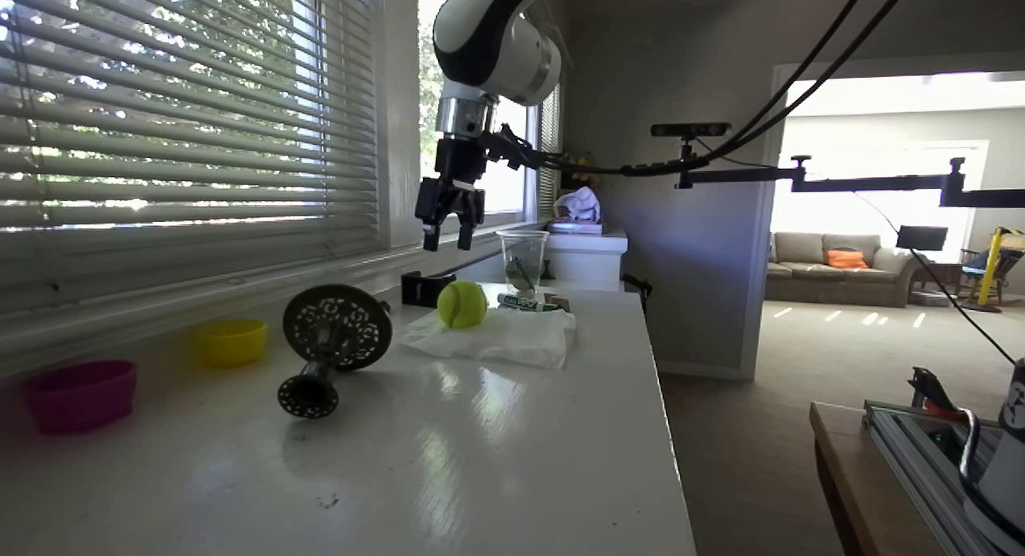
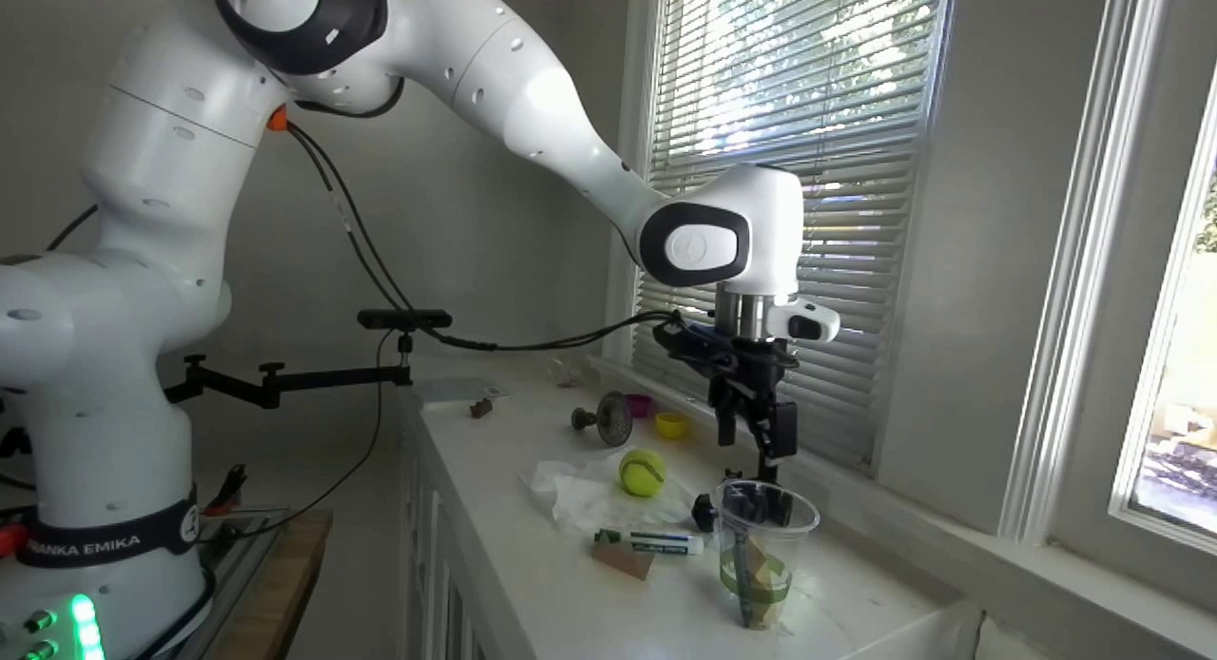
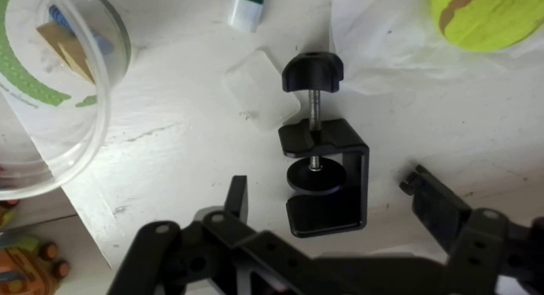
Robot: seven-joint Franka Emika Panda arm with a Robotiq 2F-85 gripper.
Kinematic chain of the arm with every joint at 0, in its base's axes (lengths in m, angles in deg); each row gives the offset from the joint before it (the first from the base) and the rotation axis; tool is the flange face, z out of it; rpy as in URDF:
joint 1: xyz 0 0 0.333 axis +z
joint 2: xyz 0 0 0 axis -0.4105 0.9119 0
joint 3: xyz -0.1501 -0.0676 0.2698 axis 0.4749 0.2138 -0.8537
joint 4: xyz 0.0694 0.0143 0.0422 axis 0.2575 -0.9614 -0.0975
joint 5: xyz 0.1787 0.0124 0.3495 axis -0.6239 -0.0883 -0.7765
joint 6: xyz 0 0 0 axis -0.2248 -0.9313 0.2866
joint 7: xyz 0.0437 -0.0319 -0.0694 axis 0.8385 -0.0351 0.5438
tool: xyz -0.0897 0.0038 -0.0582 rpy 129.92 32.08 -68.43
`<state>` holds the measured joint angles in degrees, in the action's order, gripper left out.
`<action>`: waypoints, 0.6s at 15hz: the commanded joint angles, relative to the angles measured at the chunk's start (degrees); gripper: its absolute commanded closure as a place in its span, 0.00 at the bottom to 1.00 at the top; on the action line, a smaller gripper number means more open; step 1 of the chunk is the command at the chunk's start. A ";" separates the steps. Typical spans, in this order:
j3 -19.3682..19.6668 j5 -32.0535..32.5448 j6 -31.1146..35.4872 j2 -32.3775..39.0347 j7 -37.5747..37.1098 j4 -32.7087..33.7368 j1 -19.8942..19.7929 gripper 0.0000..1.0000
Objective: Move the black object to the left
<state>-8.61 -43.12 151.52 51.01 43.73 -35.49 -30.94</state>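
My black two-finger gripper (image 1: 448, 237) hangs above the glossy white countertop (image 1: 560, 476), fingers (image 3: 437, 209) wide apart. In wrist view I've got the matte black C-shaped screw clamp (image 3: 340, 135) on the countertop below, lined up w/ the gap btwn them. The fuzzy yellow-green tennis ball (image 3: 493, 21) is on the crumpled white sheet (image 3: 399, 48), far side and right of the clamp. In an exterior view the clear plastic cup (image 2: 761, 551) w/ green band stands nearer, partly covering the clamp.

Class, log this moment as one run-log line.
task: move black clamp left; gripper: open, empty, above it; black clamp: on counter; nearby: clear cup, tennis ball
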 commanded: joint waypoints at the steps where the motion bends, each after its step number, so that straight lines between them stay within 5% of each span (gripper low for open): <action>1: -1.90 -2.19 -1.47 2.78 4.48 2.62 -1.52 0.00; 9: -4.20 -2.52 -1.65 3.86 4.82 2.26 -1.44 0.00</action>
<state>-11.70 -43.19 151.44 54.03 46.25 -34.95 -31.50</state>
